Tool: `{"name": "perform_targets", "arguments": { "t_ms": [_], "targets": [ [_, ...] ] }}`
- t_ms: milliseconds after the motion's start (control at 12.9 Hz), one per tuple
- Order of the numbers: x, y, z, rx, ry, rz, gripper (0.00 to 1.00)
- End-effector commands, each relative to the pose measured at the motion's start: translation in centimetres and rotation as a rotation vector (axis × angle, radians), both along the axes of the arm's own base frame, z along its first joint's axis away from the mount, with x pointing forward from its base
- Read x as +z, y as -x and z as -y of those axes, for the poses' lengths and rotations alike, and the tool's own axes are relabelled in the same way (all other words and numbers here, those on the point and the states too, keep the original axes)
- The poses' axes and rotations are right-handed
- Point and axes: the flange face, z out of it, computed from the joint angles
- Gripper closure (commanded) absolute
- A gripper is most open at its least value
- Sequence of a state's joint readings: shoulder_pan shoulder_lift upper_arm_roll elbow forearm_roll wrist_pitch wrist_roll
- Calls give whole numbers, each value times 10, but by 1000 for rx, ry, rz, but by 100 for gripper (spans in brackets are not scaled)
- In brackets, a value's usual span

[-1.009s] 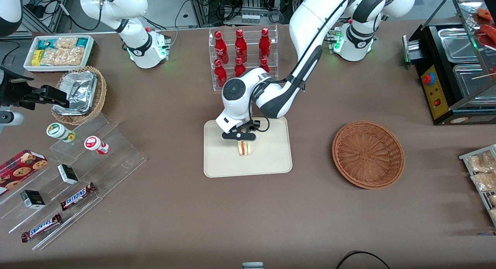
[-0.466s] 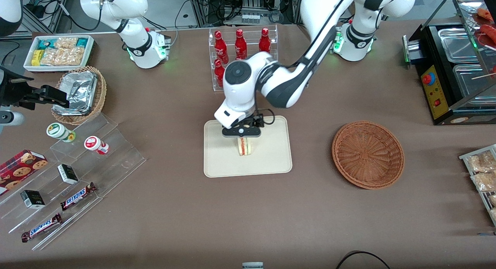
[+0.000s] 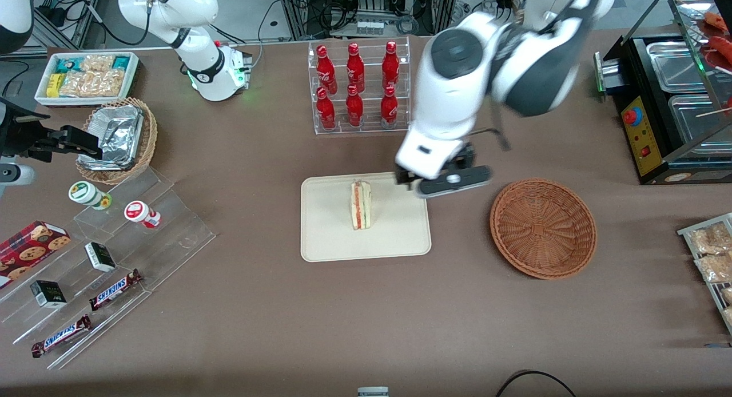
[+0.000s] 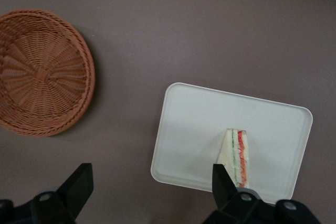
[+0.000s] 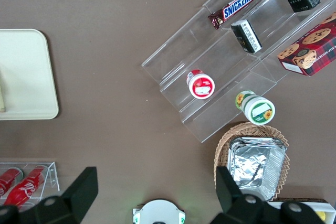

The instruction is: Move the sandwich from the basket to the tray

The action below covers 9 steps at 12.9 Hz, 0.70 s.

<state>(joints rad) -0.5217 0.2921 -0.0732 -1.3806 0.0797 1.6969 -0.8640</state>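
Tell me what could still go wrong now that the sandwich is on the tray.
The sandwich stands on edge on the tray, so a knock could tip it. The open gripper hovers above the tray's corner nearest the basket, so a low swing might clip the rim.

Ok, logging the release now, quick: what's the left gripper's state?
Left gripper: open, holding nothing, raised above the table between the tray and the basket. The sandwich stands on the tray.
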Motion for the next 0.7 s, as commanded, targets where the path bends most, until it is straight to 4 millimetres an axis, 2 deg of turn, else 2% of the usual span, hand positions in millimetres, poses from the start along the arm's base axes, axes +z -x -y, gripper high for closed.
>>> {"name": "perform_targets", "arguments": {
  "t_ms": [0,233,466,621],
  "targets": [
    [15,5,-50,9,-24,-23,0],
    [34,-7,-122,10,7,-27,0],
    [41,-6,-196,-42,17,-45,0],
    [42,1,-235,-100,17,-53,0]
  ]
}}
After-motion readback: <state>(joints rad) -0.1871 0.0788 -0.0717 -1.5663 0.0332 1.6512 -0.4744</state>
